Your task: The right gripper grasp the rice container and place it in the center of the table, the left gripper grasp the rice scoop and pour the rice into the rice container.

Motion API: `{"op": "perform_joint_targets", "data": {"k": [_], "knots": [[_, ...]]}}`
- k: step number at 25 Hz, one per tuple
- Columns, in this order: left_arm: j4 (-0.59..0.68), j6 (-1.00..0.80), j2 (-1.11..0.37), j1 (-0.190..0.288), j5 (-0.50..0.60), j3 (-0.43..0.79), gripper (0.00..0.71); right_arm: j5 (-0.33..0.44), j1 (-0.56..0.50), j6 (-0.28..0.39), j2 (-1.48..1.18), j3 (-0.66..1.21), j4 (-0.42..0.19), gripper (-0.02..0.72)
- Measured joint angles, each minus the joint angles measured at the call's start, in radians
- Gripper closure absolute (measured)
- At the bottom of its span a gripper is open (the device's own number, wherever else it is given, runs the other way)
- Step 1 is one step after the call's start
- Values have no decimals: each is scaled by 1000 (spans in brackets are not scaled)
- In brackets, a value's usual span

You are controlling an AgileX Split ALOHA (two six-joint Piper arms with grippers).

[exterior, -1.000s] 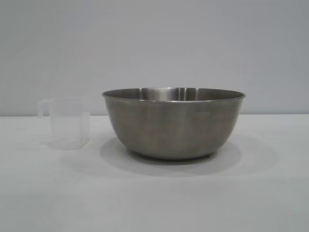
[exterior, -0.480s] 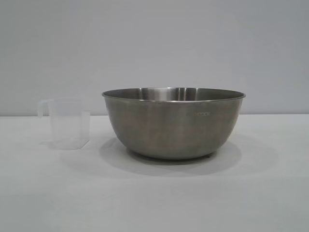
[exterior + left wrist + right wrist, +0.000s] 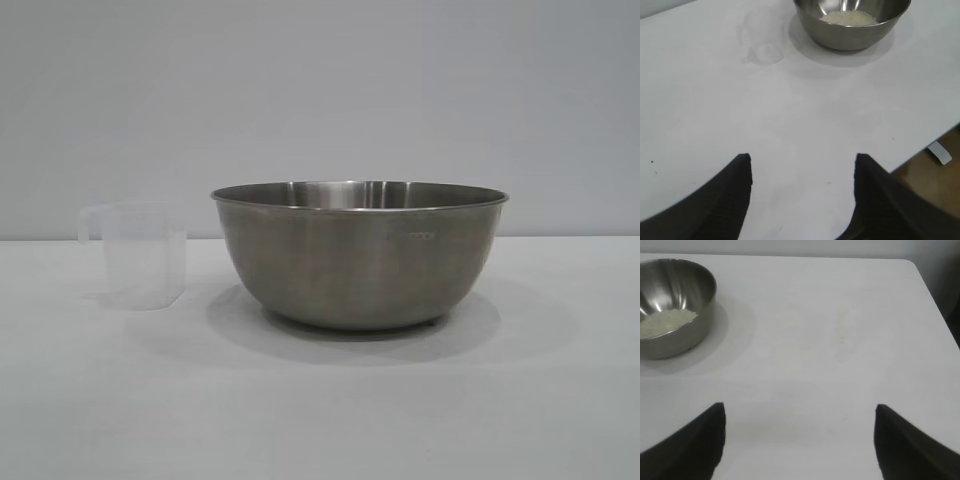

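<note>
The rice container [image 3: 360,255], a wide steel bowl, stands at the middle of the white table [image 3: 320,420]. Rice [image 3: 848,18] lies in its bottom; it also shows in the right wrist view [image 3: 667,321]. The rice scoop [image 3: 143,255], a clear plastic cup with a loop handle, stands upright beside the bowl on its left, apart from it, and looks empty [image 3: 762,37]. My left gripper [image 3: 803,162] is open and empty, well back from the scoop and bowl. My right gripper [image 3: 800,410] is open and empty over bare table, away from the bowl [image 3: 672,307]. Neither gripper shows in the exterior view.
The table's edge [image 3: 920,147] runs near the left gripper, with floor and a small white object [image 3: 939,152] beyond it. The table's rounded corner [image 3: 912,267] lies past the right gripper.
</note>
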Motion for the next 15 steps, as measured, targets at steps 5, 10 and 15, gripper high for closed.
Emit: {"op": "perform_joint_targets", "data": {"k": [5, 10, 15], "knots": [[0, 0, 0, 0, 0, 0, 309, 0, 0, 0, 0, 0, 0, 141], [0, 0, 0, 52, -1, 0, 309, 0, 0, 0, 0, 0, 0, 141], [2, 0, 0, 270, -2, 0, 309, 0, 0, 0, 0, 0, 0, 141]]}}
